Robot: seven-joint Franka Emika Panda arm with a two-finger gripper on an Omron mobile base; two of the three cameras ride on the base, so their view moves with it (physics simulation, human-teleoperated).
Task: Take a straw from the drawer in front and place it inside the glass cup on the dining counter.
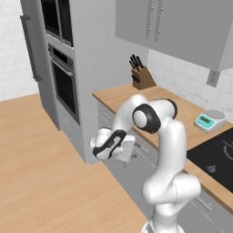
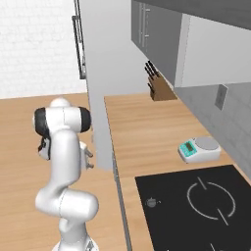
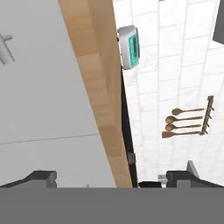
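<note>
The straw, presumably inside the shut drawer (image 3: 43,87) at the left of the hand view, should be featherlight, stiff and slippery; pinch it mid-length. The claw (image 3: 111,180) stands spread wide, holding nothing, facing the drawer front beside the counter (image 3: 94,87) edge.

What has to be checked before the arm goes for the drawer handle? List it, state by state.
1. Jaws open: ok. In the hand view the finger tips stand wide apart.
2. Jaws free of any load: ok, nothing lies between them.
3. Drawer open: not ok. Its grey front sits flush under the wood worktop.
4. Handle lined up between the jaws: not ok. It sits at the upper left edge of the hand view, well off their line.
5. Straw's position inside: cannot tell, the front is shut.
</note>
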